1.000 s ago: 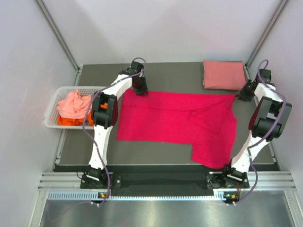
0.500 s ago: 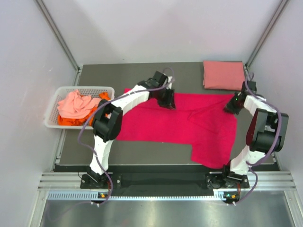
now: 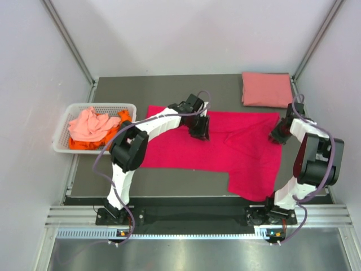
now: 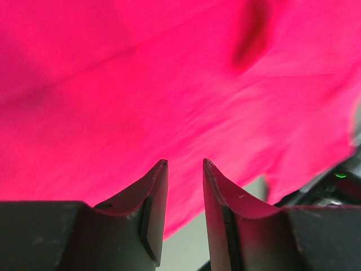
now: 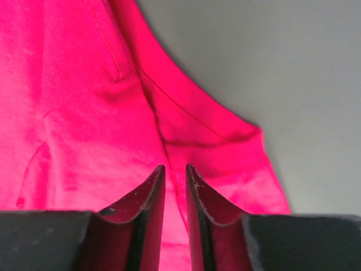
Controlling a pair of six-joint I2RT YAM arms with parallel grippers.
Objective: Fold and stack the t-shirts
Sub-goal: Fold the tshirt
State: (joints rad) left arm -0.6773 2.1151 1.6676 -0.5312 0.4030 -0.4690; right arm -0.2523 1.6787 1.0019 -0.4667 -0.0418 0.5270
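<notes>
Top view: the magenta-red t-shirt point(image 3: 214, 152) lies spread across the middle of the dark surface point(image 3: 169, 183), with its right part reaching nearer the front edge than the rest; the left fingers point(image 3: 201, 133) are low over the shirt's far-middle part, and the right fingers point(image 3: 278, 135) are at its right edge near the far corner; a folded salmon pink t-shirt point(image 3: 266, 89) rests in the far right corner of the surface, apart from the magenta one; the white basket point(image 3: 61, 142) at the left holds a crumpled pale coral t-shirt point(image 3: 90, 124) on top of an orange t-shirt point(image 3: 84, 145).

Left wrist view: the left fingers point(image 4: 159, 176) stand spread, with nothing between them; magenta cloth fills the view beyond them, with a strip of grey surface near the bottom.

Right wrist view: the right fingers point(image 5: 155, 176) stand close together with only a narrow slit between; they sit just over a hemmed corner of the magenta cloth, with bare grey surface to the right; whether they pinch the cloth I cannot tell.
</notes>
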